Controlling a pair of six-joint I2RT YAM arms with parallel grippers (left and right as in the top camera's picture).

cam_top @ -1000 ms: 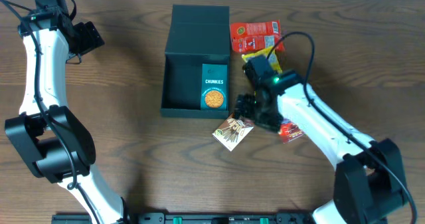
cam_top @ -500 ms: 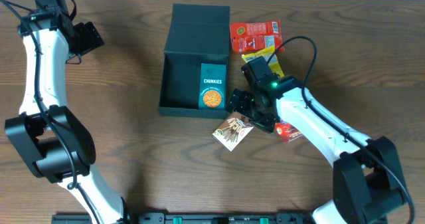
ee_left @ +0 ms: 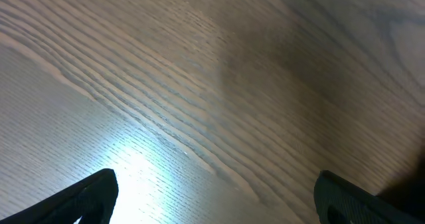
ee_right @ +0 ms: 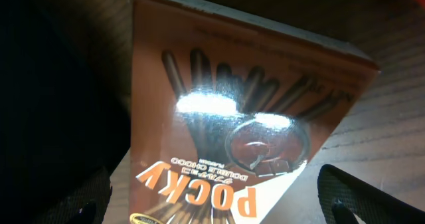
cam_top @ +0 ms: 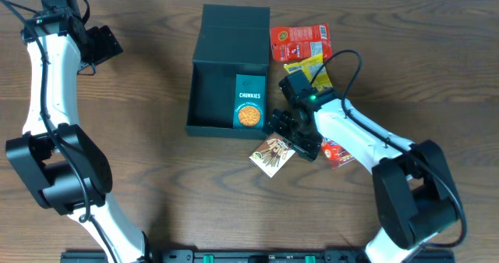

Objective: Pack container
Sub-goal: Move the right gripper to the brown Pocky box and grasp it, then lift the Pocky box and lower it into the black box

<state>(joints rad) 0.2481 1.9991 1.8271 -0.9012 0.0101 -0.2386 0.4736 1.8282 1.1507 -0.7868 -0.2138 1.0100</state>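
The container [cam_top: 212,99] stands open at the middle of the tabletop [cam_top: 156,185]. Its lid [cam_top: 234,30] is hinged on the far edge and thrown back, so the long axis of box and lid together runs from the near side to the far side. The opening faces up. A teal cookie carton [cam_top: 249,103] lies inside against the right wall, lengthwise along that same axis.

Your right tool [cam_top: 290,138] sits low at the container's near right corner, just beside the wall; I cannot tell whether it touches. From the right wrist, its fingers are spread wide on either side of the Pocky box [ee_right: 246,117], gripping nothing. That box lies flat on the tabletop near the same corner.

Your left tool [cam_top: 101,44] hangs well apart at the far left, fingers wide and empty over bare wood.

Compared with a second ago, the right tool is nearer the container wall, and the container's near left corner sits slightly further left. The Pocky box and the left tool are unchanged.
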